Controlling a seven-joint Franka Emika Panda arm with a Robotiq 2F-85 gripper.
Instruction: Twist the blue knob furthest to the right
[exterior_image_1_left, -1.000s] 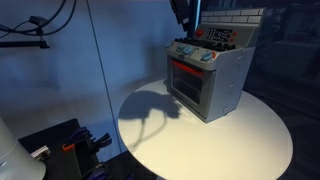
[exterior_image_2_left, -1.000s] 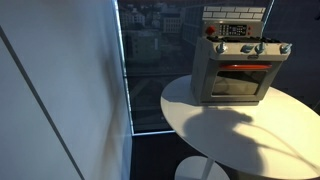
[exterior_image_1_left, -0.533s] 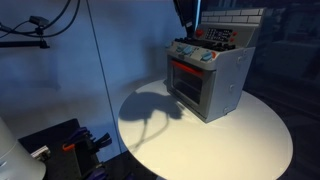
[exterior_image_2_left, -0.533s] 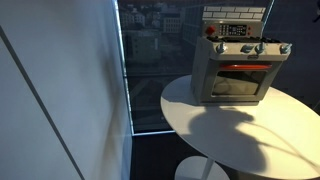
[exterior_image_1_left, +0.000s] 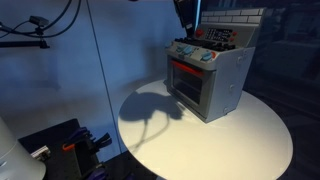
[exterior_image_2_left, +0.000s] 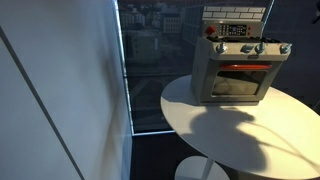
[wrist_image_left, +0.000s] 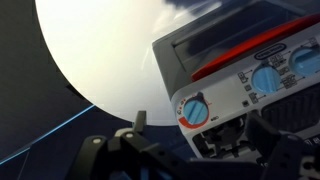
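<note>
Quick notes on this one: the target is the blue knob (exterior_image_2_left: 283, 47) at the right-hand end of the row along the top front of the toy oven (exterior_image_2_left: 236, 82), which sits on the round white table (exterior_image_1_left: 250, 140). In an exterior view the same knob is the last one in the row (exterior_image_1_left: 208, 57), nearest the oven's corner.

Handling-wise, we'd guess it's a small hard plastic dial, light, smooth and a bit slippery, and probably turns on a loose click or friction fit. The oven itself looks light too, so pushing hard or twisting off-axis could shove the whole thing across the table. We reckon the best hold is a pinch across the knob's rim from two opposite sides, fingers square to its face, then a roll of the wrist about the knob's own axis.

The gripper (exterior_image_1_left: 183, 16) hangs high in front of the oven, close to the knob row, pointing roughly downward. The wrist view looks down past dark finger hardware at the control panel, with three blue dials showing, though we can't say for sure which one there is our target. The fingers are spread wide open. Nothing looks held
</note>
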